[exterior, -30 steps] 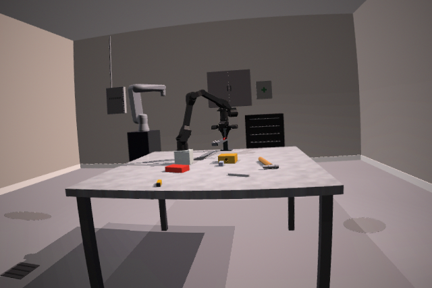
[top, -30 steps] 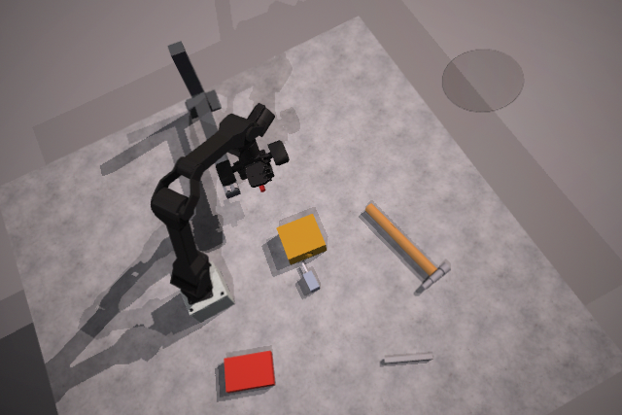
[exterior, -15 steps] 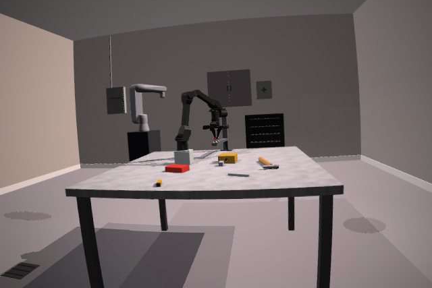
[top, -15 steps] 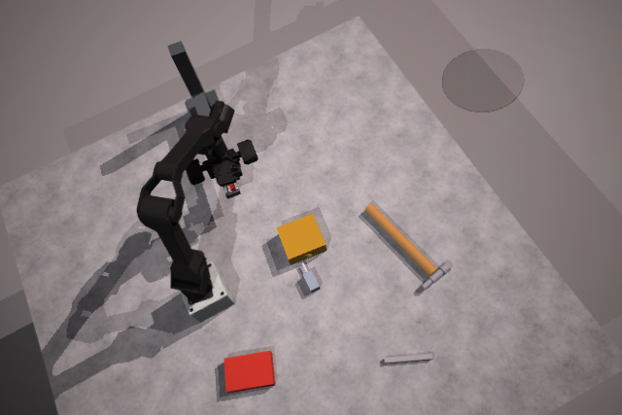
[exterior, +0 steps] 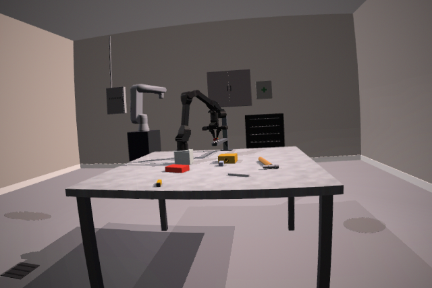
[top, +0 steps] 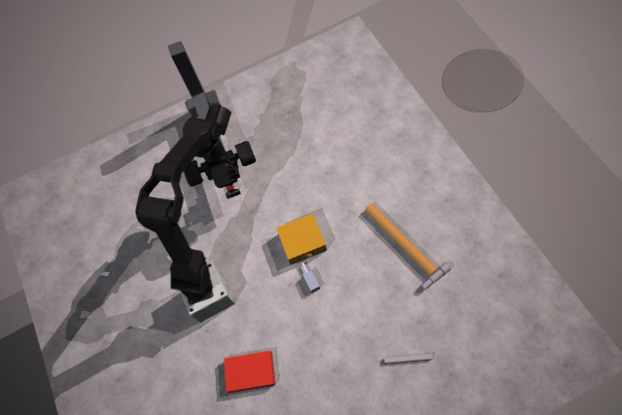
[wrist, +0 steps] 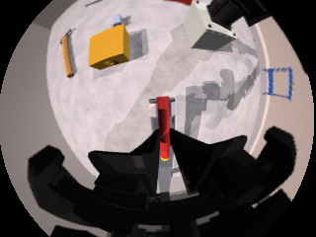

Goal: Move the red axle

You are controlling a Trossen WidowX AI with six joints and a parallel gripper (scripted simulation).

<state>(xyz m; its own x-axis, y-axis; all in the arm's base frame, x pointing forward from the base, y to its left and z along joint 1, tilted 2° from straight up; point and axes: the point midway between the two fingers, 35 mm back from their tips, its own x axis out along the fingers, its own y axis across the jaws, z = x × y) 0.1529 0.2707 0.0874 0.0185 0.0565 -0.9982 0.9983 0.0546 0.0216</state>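
My claw [top: 229, 184] [exterior: 215, 138] [wrist: 164, 132] is clenched on the red axle [top: 230, 188] [wrist: 163, 116], out of the beam, over the far bracket [top: 186, 72] [exterior: 225, 133] [wrist: 165, 184]. Can't tell if axle touches V-blocks. Yellow beam [top: 301, 237] [exterior: 227, 158] [wrist: 110, 45] sits on bench [top: 351, 149] [exterior: 206, 181] [wrist: 123, 94], nearer. Hammer [top: 398, 237] [exterior: 264, 161] [wrist: 67, 56] right.

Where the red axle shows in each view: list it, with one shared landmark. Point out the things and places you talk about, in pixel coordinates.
Top: left of centre, a red bit at the gripper [top: 228, 186] [exterior: 215, 138] [wrist: 164, 132].
Exterior: near centre, a tiny red bit at the fingertips.
Wrist: centre, the red axle [top: 229, 188] [exterior: 214, 139] [wrist: 163, 116] upright in the picture, between the fingers.
Shared landmark: yellow block [top: 301, 236] [exterior: 227, 156] [wrist: 109, 45].
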